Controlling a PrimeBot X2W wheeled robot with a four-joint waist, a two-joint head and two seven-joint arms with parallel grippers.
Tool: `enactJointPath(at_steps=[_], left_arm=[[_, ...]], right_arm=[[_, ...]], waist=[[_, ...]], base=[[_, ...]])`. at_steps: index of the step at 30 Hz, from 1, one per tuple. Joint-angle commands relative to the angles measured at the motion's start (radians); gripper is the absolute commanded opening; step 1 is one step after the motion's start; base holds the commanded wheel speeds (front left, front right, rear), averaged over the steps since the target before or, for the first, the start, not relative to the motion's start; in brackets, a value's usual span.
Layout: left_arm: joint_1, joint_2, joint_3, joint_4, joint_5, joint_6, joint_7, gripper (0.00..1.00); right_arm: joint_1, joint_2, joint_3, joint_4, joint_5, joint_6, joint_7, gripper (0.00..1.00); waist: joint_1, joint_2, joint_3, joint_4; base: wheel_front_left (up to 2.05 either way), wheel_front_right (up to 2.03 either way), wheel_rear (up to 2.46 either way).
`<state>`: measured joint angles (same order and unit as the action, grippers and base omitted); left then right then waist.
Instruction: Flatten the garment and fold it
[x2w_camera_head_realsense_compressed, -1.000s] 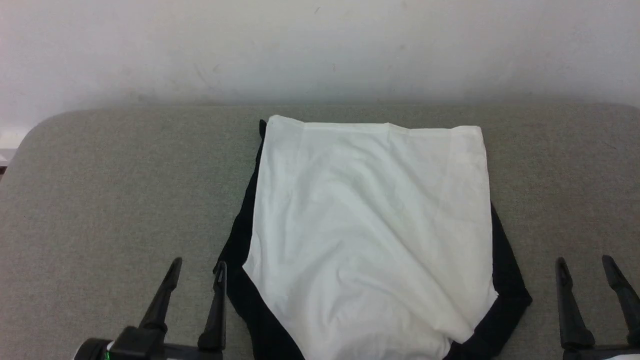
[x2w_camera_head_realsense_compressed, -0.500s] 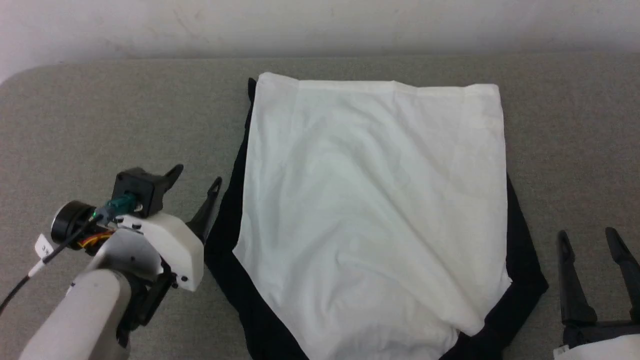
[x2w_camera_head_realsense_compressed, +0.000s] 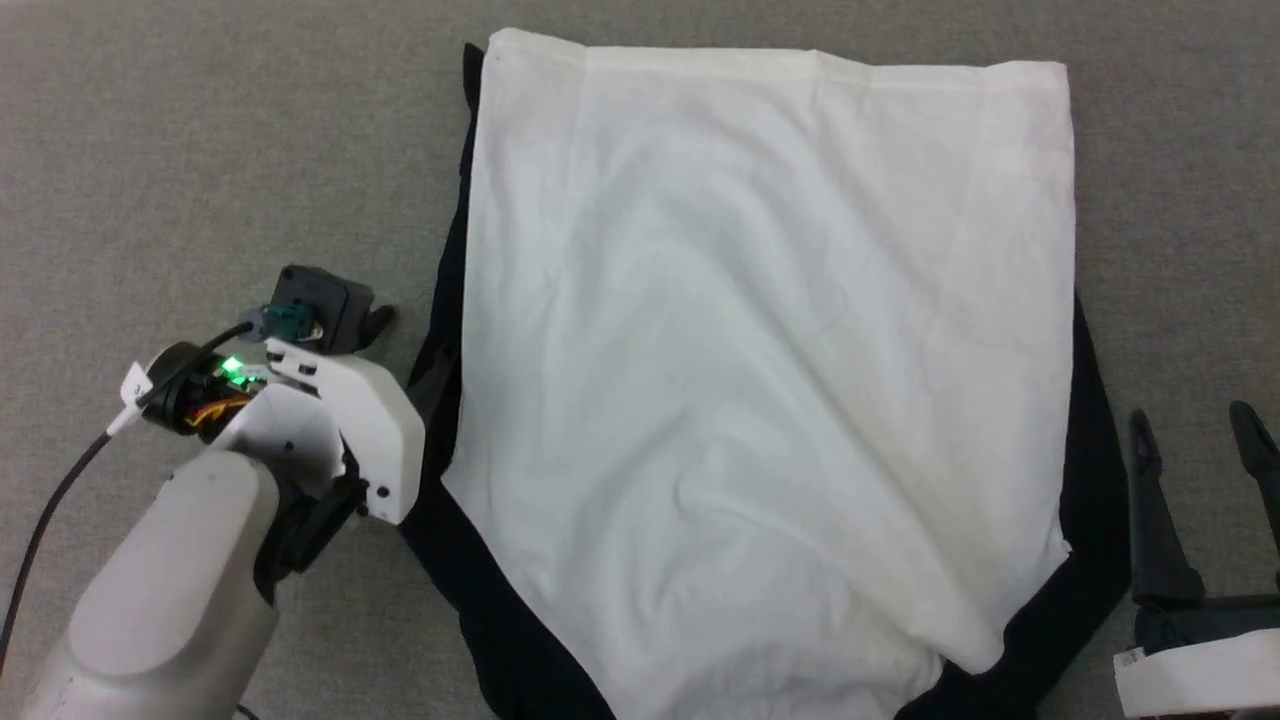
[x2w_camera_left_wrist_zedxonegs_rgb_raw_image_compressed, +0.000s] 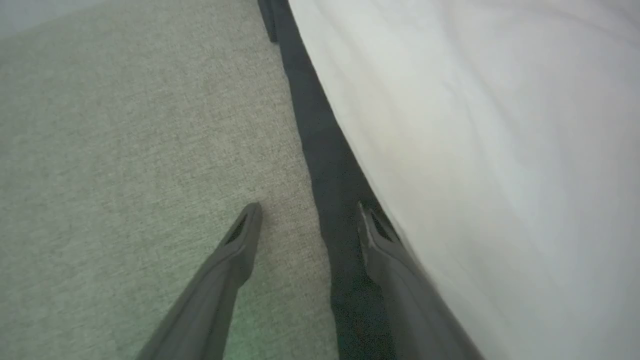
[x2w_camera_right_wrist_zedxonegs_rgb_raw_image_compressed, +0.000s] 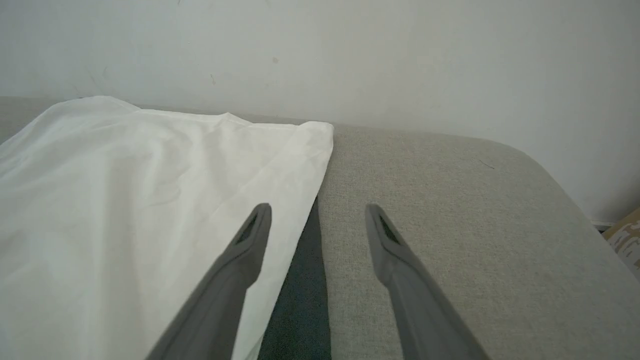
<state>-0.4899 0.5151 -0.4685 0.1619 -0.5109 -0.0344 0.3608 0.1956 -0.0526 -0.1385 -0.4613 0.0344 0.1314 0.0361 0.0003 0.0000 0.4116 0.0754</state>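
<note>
Garment: the garment (x2w_camera_head_realsense_compressed: 760, 380) lies spread on the grey fabric-covered counter (x2w_camera_head_realsense_compressed: 200, 150). It fills the middle of the head view from top edge to bottom edge. The white body faces up, softly wrinkled, with a straight hem along the top of the frame.
Sleeves: black sleeve cloth (x2w_camera_head_realsense_compressed: 445, 300) shows as a strip along the white body's left edge and again at the lower right, lying under the white.
Left claw: the left claw (x2w_camera_head_realsense_compressed: 405, 345) sits at centre left of the head view, right at the garment's left edge. Its fingers are spread apart and hold nothing.
Left claw, own view: the left claw (x2w_camera_left_wrist_zedxonegs_rgb_raw_image_compressed: 309, 210) has one finger over bare counter and the other over the black strip beside the white border. I cannot tell whether it touches the cloth.
Left wrist: a green light (x2w_camera_head_realsense_compressed: 232, 366) glows, and a dark cable (x2w_camera_head_realsense_compressed: 50, 510) trails toward the lower left.
Right claw: the right claw (x2w_camera_head_realsense_compressed: 1192, 418) is in the lower right corner of the head view, just beside the black cloth. Its fingers point up the frame, apart and empty.
Right claw, own view: the right claw (x2w_camera_right_wrist_zedxonegs_rgb_raw_image_compressed: 318, 207) has one fingertip over the white edge and the other over bare counter.
Wall: a pale wall (x2w_camera_right_wrist_zedxonegs_rgb_raw_image_compressed: 400, 60) runs across the top of the right wrist view.
</note>
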Motion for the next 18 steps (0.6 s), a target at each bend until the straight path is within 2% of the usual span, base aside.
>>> enactJointPath(at_steps=[1,9,10,11,12,18], left_arm=[[-0.016,-0.006,-0.007,0.012,-0.006,-0.008,0.006,1.0],[-0.032,-0.022,-0.042,0.065,-0.033,-0.039,0.047,1.0],[-0.032,-0.023,-0.049,0.069,-0.037,-0.044,0.054,0.75],[-0.033,-0.024,-0.054,0.072,-0.04,-0.048,0.055,0.2],[-0.032,-0.025,-0.056,0.074,-0.044,-0.051,0.053,0.0],[-0.029,-0.03,-0.052,0.087,-0.057,-0.056,0.01,0.0]], right_arm=[[-0.012,0.002,-0.002,-0.006,-0.006,-0.001,0.004,1.0],[-0.015,0.002,0.002,-0.008,-0.009,-0.001,0.016,1.0],[-0.015,0.002,0.003,-0.008,-0.01,-0.001,0.016,1.0],[-0.015,0.002,0.003,-0.008,-0.01,-0.001,0.017,1.0],[-0.015,0.002,0.002,-0.008,-0.011,-0.001,0.018,1.0],[-0.012,0.002,-0.005,-0.008,-0.009,-0.001,0.018,1.0]], waist=[[-0.0003,0.0,0.01,0.002],[-0.0003,0.0,0.013,-0.005],[-0.0003,0.0,0.014,-0.007],[-0.0003,0.0,0.014,-0.009],[-0.0003,0.0,0.014,-0.01],[-0.0003,0.0,0.01,-0.015]], base=[[0.0,0.0,0.0],[0.0,0.0,0.0],[0.0,0.0,0.0],[0.0,0.0,0.0],[0.0,0.0,0.0],[0.0,0.0,0.0]])
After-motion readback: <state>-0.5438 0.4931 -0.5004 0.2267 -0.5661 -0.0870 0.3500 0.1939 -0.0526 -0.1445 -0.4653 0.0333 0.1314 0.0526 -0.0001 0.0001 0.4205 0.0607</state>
